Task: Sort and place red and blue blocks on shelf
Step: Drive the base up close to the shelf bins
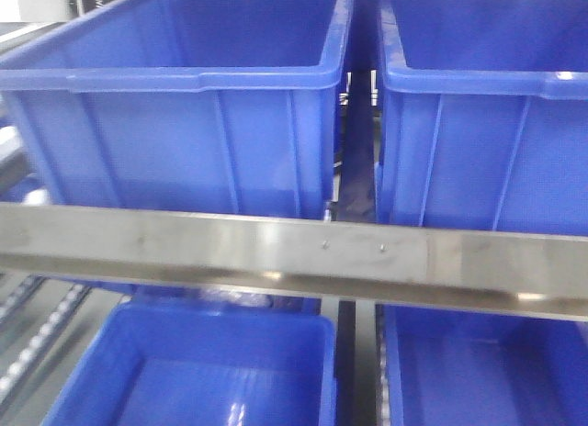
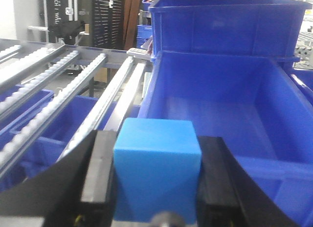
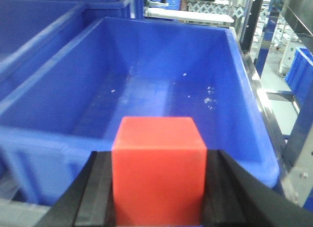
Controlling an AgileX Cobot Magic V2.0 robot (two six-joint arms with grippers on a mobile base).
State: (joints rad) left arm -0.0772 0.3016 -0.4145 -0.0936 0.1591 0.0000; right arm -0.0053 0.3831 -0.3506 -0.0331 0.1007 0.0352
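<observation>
The left gripper point(image 2: 156, 144) is clamped on the blue block point(image 2: 156, 180), a plain matte cube with crisp edges, its black fingers point(image 2: 98, 173) pressed flat against two opposite sides. The block sits just before the rim of a large blue bin point(image 2: 215, 80) beside the shelf's white roller rails point(image 2: 58, 90). The right gripper point(image 3: 157, 156) pinches the red block point(image 3: 157, 180), the same plain cube, above the near edge of another bin point(image 3: 161, 56).

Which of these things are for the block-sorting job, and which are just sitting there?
For the job:
small matte blue cube in the left gripper
small matte red cube in the right gripper
steel-framed shelf rack with its large blue plastic bins

Just there:
black perforated panel
white worktop far behind
</observation>
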